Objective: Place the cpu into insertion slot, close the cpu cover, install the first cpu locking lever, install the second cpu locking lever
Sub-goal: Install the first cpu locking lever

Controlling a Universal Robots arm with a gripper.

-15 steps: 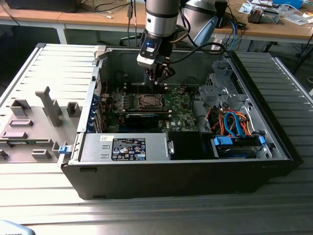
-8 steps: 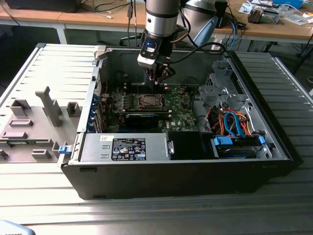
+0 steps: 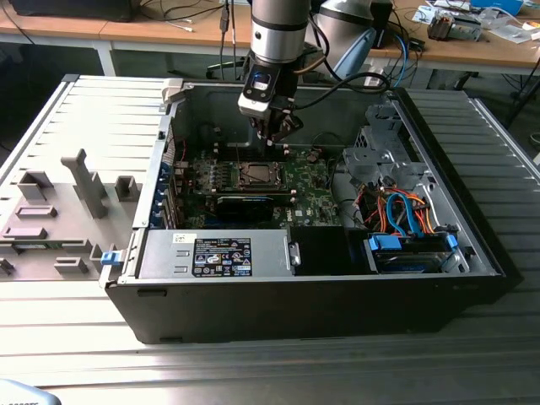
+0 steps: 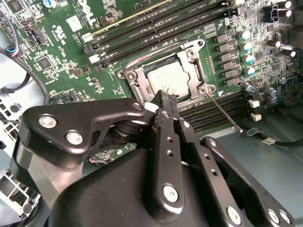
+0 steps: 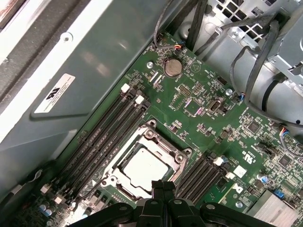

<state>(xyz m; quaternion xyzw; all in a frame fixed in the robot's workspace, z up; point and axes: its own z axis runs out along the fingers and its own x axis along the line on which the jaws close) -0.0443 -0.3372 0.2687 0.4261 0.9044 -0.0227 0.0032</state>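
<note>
Inside the computer case (image 3: 337,295), above the cpu (image 5: 141,166), arm (image 3: 277,34) upright, gripper (image 5: 163,185) downward, closed and empty.

Wooden desks (image 3: 126,32) strewn with cables (image 3: 181,13) stand behind a ribbed grey metal table (image 3: 270,371) under even light.

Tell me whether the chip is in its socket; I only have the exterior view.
Observer: Yes. In both wrist views the silvery chip is seated, its top face showing.
Operator: Report the cover.
Observer: The metal cover lies flat around the chip, which shows through its square window.
</note>
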